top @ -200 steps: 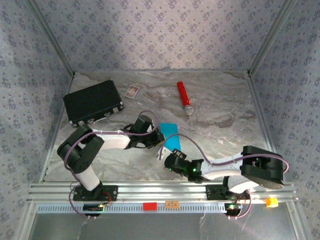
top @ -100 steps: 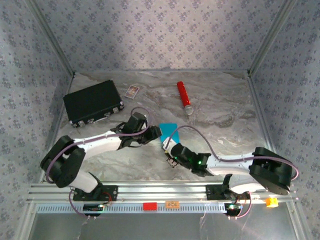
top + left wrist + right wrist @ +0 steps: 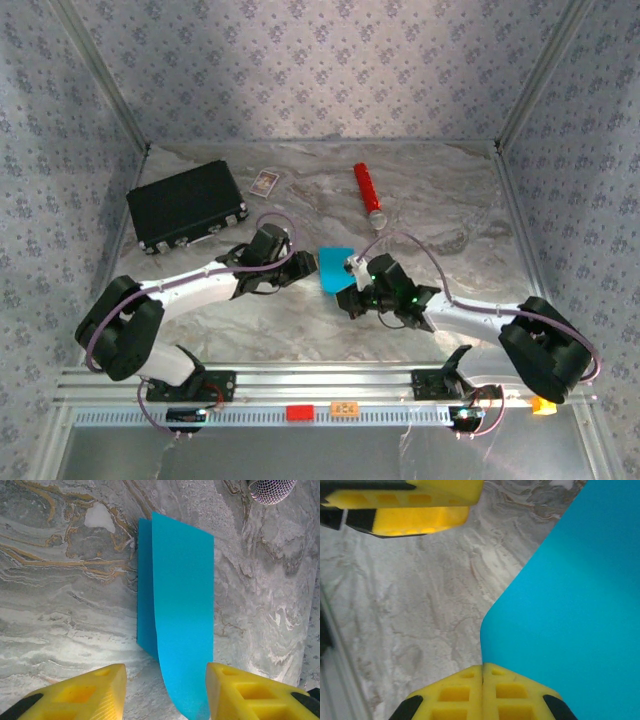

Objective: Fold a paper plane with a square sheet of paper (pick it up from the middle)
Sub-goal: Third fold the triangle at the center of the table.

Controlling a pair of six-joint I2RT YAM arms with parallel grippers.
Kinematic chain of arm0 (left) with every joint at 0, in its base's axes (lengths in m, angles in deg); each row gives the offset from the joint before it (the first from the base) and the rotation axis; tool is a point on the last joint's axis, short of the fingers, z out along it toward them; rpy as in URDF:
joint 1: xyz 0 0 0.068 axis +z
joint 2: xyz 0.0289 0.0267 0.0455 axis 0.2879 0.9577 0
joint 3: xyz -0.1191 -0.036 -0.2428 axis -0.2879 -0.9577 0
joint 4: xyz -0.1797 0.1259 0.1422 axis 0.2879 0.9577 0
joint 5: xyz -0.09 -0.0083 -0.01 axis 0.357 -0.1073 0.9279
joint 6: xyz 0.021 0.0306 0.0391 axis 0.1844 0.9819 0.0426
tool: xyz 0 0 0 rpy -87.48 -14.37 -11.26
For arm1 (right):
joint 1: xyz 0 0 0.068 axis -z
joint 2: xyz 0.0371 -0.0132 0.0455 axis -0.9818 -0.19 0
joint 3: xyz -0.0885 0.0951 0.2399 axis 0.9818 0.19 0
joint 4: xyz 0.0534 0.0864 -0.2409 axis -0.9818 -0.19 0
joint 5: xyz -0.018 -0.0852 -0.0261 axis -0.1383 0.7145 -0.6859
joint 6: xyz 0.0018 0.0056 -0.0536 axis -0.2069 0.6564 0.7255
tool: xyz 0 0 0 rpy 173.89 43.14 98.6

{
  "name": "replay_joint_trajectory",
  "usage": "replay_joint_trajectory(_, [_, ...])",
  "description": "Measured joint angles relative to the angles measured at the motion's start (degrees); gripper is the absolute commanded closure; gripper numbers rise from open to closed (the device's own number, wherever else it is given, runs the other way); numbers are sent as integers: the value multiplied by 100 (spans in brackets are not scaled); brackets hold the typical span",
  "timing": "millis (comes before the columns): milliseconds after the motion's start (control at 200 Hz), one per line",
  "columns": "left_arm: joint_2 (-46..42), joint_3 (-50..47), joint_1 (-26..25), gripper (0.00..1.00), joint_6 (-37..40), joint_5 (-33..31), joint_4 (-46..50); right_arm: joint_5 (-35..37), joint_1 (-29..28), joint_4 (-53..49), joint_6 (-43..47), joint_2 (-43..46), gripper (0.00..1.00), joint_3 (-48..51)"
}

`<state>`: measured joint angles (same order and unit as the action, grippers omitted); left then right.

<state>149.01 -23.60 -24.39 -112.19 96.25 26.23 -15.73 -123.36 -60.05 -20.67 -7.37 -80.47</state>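
The right claw (image 3: 350,273), from above, pinches the square sheet of paper (image 3: 334,262) on the bench (image 3: 450,210) beside the left claw (image 3: 306,268); the left wrist shows that claw (image 3: 165,680) half-parted astride the half-folded sheet, best lowered onto the crease; the right wrist shows fingers (image 3: 455,695) shut on its edge.

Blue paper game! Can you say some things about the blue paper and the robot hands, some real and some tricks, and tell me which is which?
1. The left gripper is open, with the blue paper between its fingers. True.
2. The right gripper is wide open. False: its yellow fingers are pressed together at the paper's edge.
3. The red cylinder lies on top of the paper. False: it lies apart from it, farther back on the table.
4. The black case sits at the back left. True.
5. The paper is already a pointed plane. False: it is only folded over, one layer on another.
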Motion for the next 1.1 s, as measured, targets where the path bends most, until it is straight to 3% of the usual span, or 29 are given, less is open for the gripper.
replay_joint_trajectory(255, [52,114,26,65,114,153,-2,-1058,138,-33,-201,-61,100,-11])
replay_joint_trajectory(350, [225,280,26,73,205,289,-17,-1246,138,-31,-210,-111,100,-11])
replay_joint_trajectory(420, [426,435,26,81,289,400,-22,-1311,138,-28,-223,-170,100,-11])
replay_joint_trajectory(665, [1095,844,26,87,413,713,-142,-1379,138,-31,-223,-378,100,-11])
replay_joint_trajectory(1099, [2234,1145,26,90,540,1040,-326,-1410,138,-28,-223,-446,100,-11])
